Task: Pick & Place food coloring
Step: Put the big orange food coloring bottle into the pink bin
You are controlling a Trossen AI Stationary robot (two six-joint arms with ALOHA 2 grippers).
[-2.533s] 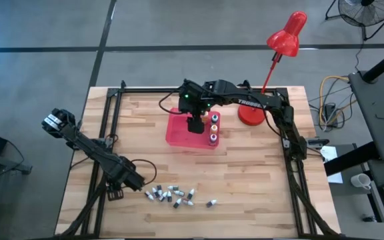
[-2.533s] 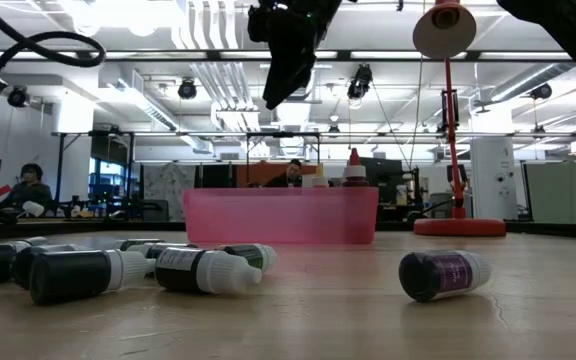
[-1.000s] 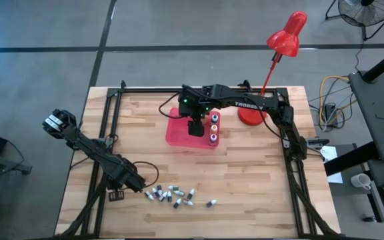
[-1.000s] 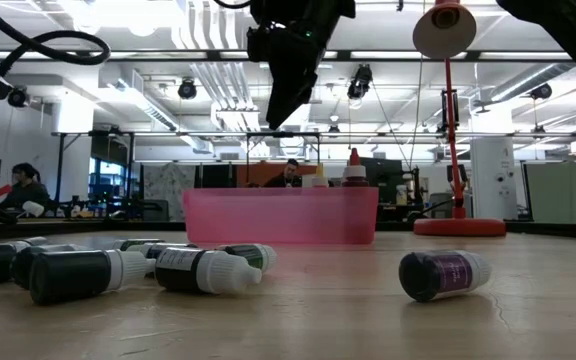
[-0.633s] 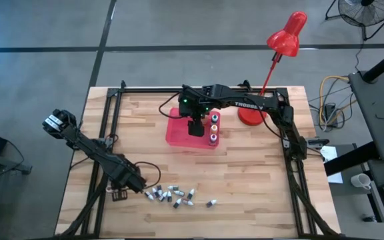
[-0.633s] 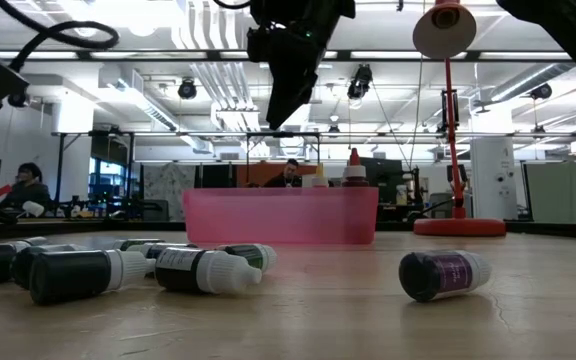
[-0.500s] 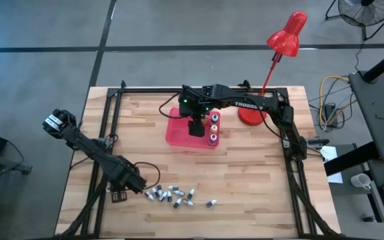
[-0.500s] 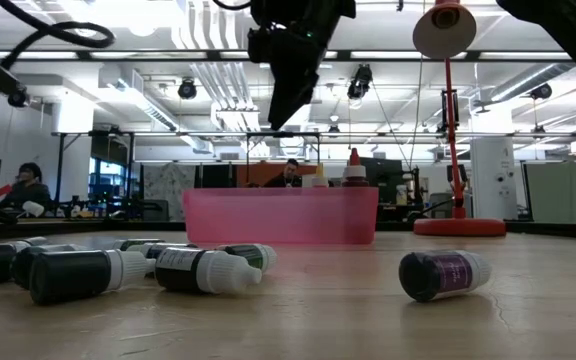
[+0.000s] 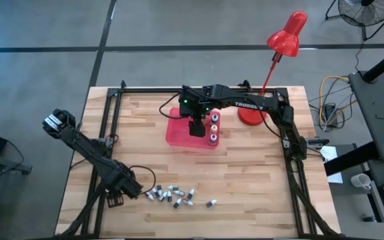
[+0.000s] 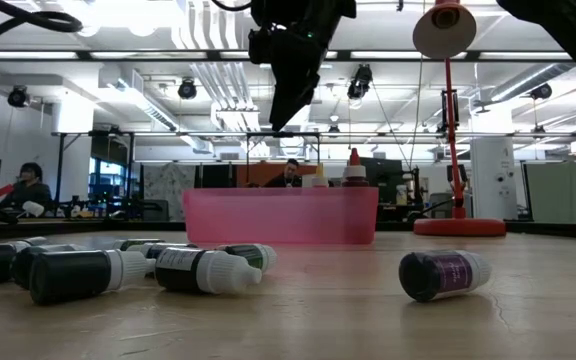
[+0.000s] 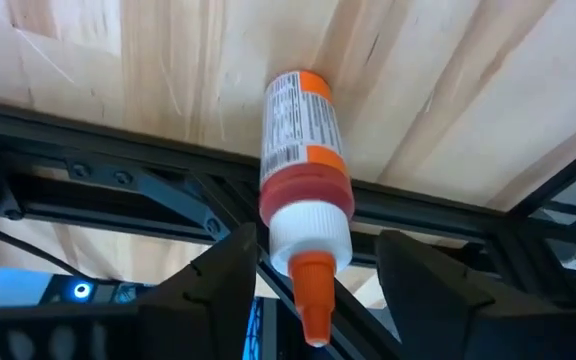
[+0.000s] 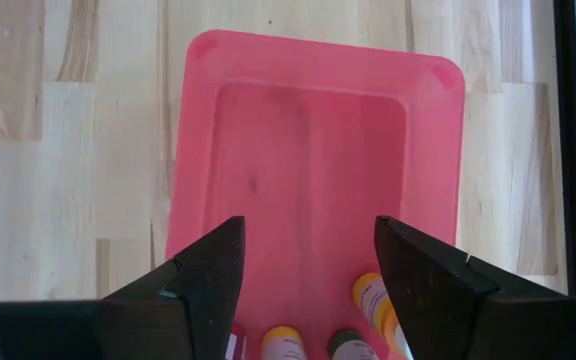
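Two arms over the bench (image 9: pixel 259 173), right? Where are they?

Left arm reaches to the near-left corner, with the left claw (image 9: pixel 133 192) low beside the dark frame rail. Right arm stretches in from the far right, and the right claw (image 9: pixel 195 127) hangs above the tray (image 9: pixel 179 133).

What else is big on the bench?

That pink tray, far of centre, and a red lamp (image 9: pixel 287 30) to its right with its base on the far-right boards.

How do the claws stand?

Right claw (image 12: pixel 308 250) is wide, with nothing between the fingers and the tray's bare floor below it. Left claw (image 11: pixel 313 250) is wide too. An orange bottle (image 11: pixel 303 160) sits between its fingers with a gap showing on one side, its orange tip pointing back toward the wrist.

So is that bottle gripped?

It looks loose. I cannot tell what it rests on.

And the rest of the food coloring?

Three tubes (image 9: pixel 213 129) stand along the tray's right side. A cluster of white-capped vials (image 9: pixel 172 195) lies on the near boards just right of the left claw. One purple vial (image 10: pixel 444 274) lies on its side, apart, to the cluster's right.
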